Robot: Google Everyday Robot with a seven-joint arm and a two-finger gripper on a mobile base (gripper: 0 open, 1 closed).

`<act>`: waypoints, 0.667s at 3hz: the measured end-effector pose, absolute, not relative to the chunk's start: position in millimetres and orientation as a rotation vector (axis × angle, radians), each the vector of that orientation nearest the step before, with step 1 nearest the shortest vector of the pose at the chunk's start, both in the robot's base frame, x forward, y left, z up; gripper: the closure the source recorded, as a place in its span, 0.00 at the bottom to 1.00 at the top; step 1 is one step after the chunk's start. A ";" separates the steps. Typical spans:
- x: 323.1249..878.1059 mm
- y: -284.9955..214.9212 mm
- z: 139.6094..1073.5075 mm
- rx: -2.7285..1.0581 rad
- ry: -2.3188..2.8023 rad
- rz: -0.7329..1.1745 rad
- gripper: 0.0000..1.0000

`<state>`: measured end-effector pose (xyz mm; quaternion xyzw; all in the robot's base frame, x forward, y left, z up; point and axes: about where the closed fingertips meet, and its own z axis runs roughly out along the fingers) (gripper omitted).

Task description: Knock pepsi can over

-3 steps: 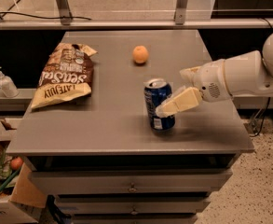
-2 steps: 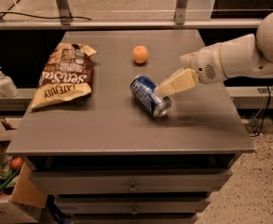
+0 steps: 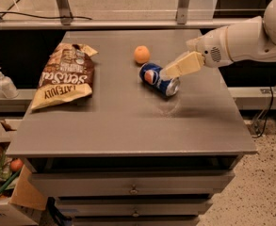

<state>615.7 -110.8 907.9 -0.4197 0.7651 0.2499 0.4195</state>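
**Camera view: the can already lies down, and the claw is just above it**

The pepsi can (image 3: pixel 158 79) lies on its side on the grey table (image 3: pixel 128 126), directly under and a little to the left of the claw (image 3: pixel 171 70), which is the robot's gripper. The silver bottom of the can points toward the front right, below the tip of the claw. The claw seems to touch the upper side of the can or to be just over it; I cannot tell which. The claw is wide open, although it looks like one pale block.

By my judgement the task is done in its main part, since the can is no longer upright. What is left is only to take the arm away.

On the can I see the round red, white and blue logo, but I cannot read the lettering. Far to the left of the claw lies a brown chip bag (image 3: pixel 67 76) with the large white words "Sea Salt" and, on its yellow band, "LATE JULY". An orange fruit (image 3: pixel 142 54) sits left of the claw and a little behind, near the can.
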 end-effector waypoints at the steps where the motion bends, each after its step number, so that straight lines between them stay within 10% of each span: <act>1: 609.8 -123.1 901.0 -1.067 1.909 0.635 0.00; 2: 601.4 -138.8 891.4 -1.084 1.911 0.635 0.00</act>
